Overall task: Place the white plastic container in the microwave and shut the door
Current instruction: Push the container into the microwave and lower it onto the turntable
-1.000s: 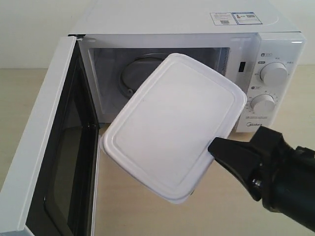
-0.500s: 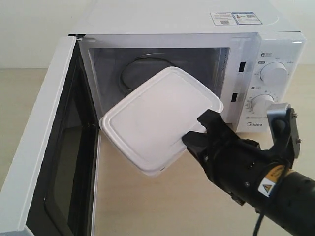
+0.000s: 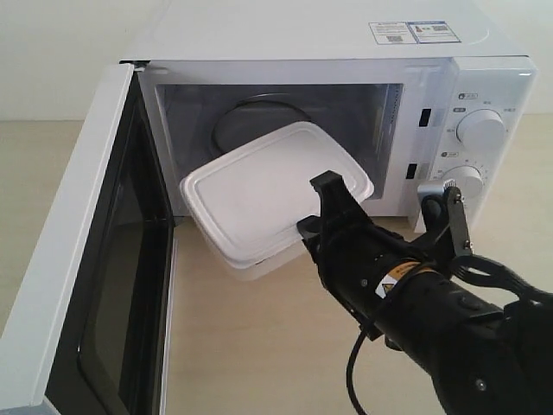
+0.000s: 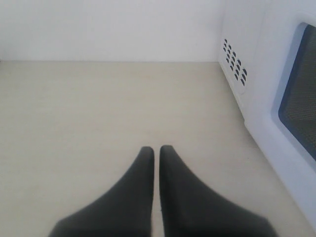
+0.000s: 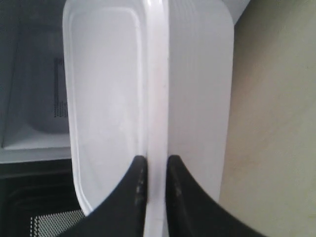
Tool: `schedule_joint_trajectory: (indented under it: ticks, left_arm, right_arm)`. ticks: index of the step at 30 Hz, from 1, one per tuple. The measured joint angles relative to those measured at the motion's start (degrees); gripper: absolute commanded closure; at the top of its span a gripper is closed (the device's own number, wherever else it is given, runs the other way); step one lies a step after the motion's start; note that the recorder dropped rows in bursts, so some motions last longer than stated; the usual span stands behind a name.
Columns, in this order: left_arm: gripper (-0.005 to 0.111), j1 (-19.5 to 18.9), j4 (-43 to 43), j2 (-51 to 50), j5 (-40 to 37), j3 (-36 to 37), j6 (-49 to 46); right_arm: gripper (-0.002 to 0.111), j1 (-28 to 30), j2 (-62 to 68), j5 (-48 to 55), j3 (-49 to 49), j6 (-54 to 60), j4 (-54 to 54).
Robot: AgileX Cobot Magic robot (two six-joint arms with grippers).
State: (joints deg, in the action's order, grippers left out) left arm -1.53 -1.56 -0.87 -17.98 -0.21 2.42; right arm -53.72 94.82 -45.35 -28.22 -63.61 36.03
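On a pale wood-grain counter (image 3: pixel 251 346) against a plain white wall (image 3: pixel 60 52) stands one white boxy microwave (image 3: pixel 302 35), its white side-hinged door (image 3: pixel 65 259) with the dark window swung wide at nine o'clock and two round white dials (image 3: pixel 479 128) at three o'clock. One rectangular translucent-white plastic container (image 3: pixel 259 194), round-cornered with a flat rimmed lid, hangs tilted at the cavity's mouth, with the single glass turntable (image 3: pixel 251 117) behind it at twelve o'clock. Of two black claws, the right claw (image 3: pixel 314 206) at five o'clock is clenched on the container's rim, while the left claw (image 4: pixel 156 149) is pinched together, empty, over the counter beside the microwave's vented side.
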Motion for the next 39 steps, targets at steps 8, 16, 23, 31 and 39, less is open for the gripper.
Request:
schedule_joint_trajectory:
  ticks: [8, 16, 23, 31, 39]
  left_arm:
    - [0.102, 0.0, 0.0, 0.0, 0.0, 0.0, 0.0]
    - [0.102, 0.0, 0.0, 0.0, 0.0, 0.0, 0.0]
    - [0.102, 0.0, 0.0, 0.0, 0.0, 0.0, 0.0]
    - [0.102, 0.0, 0.0, 0.0, 0.0, 0.0, 0.0]
    - [0.102, 0.0, 0.0, 0.0, 0.0, 0.0, 0.0]
  right_arm:
    - [0.108, 0.0, 2.97, -0.93, -4.55, 2.23, 5.97]
    - [0.108, 1.98, 8.1, -0.32, -10.79, 3.46, 7.33]
    - [0.108, 5.66, 10.05, 1.69, -15.0, 5.16, 6.38]
    - [0.108, 9.66, 10.09, 5.33, -19.66, 8.35, 6.25]
    - [0.108, 11.03, 12.74, 8.22, -24.35, 9.68, 4.67]
